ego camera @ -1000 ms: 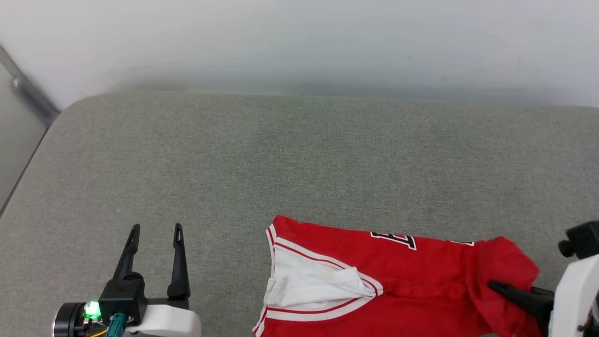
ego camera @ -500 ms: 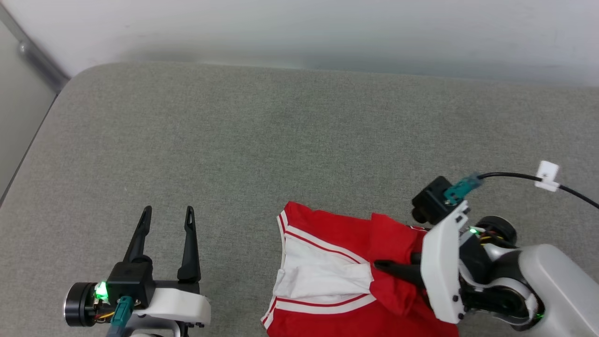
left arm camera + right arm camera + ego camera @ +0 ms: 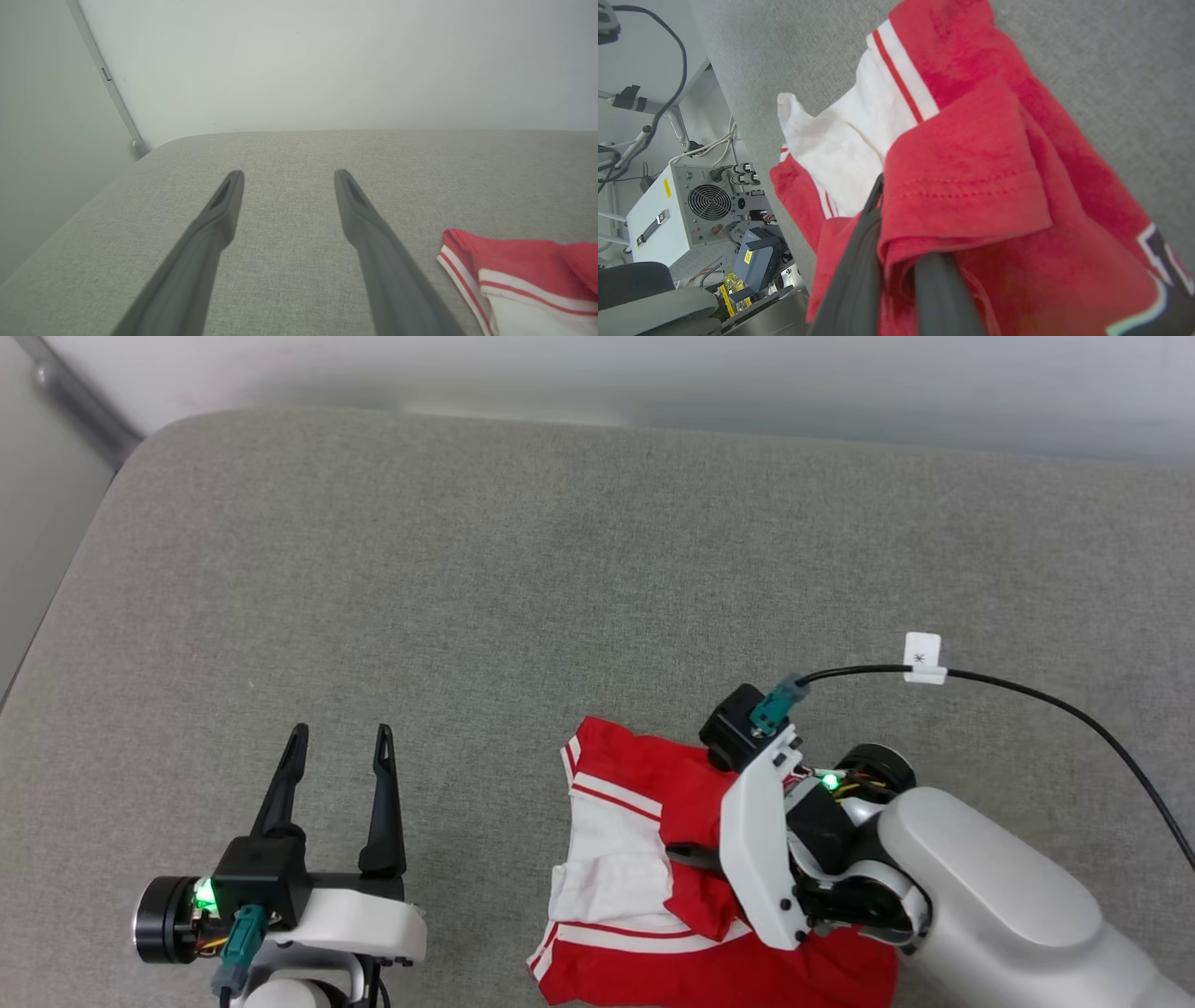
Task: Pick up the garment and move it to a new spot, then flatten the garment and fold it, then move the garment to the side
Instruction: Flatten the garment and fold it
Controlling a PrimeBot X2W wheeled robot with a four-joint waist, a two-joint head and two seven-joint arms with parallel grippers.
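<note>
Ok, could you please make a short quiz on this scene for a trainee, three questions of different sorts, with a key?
1. True or false: the left gripper holds part of the red jersey T-shirt.
2. Multiple choice: what is the right gripper shut on? A: a red hemmed fold of the T-shirt. B: the tip of the white sleeve. C: nothing at all.
3. Fill the gap: the T-shirt lies on a ____ fabric surface.

Key: 1 false, its fingers stand open over bare fabric, apart from the shirt. 2 A. 3 grey.
</note>
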